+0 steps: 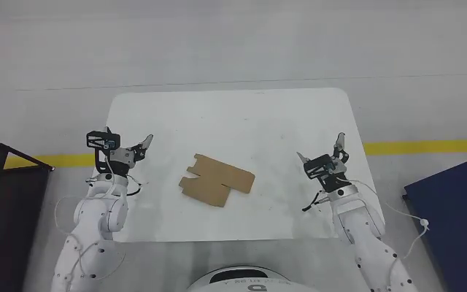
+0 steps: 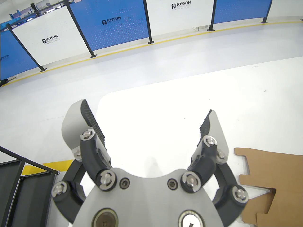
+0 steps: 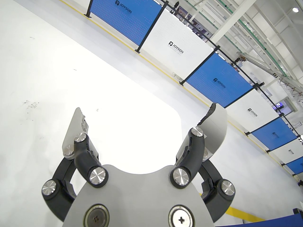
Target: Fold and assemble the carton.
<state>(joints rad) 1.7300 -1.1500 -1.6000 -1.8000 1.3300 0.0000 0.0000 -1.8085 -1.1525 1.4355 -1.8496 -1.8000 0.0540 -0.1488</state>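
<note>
Left end effector (image 2: 147,106) and right end effector (image 3: 146,106) hang spread apart, carton (image 1: 217,181) between them, branded panels (image 2: 111,24) beyond.

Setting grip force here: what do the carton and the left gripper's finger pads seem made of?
Carton: brown cardboard, matte, probably corrugated, judging by its thick cut edges. Finger pads: black, ribbed, likely rubber, backed by smooth grey plates that look like metal.

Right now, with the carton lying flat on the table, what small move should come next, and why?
Probably bring the left claw toward the carton, to its nearest edge. The carton lies flat and unfolded in the middle of the table, touched by neither claw. Both claws are open. The left wrist view shows the carton close beside its claw; the right claw is at the other side.
</note>
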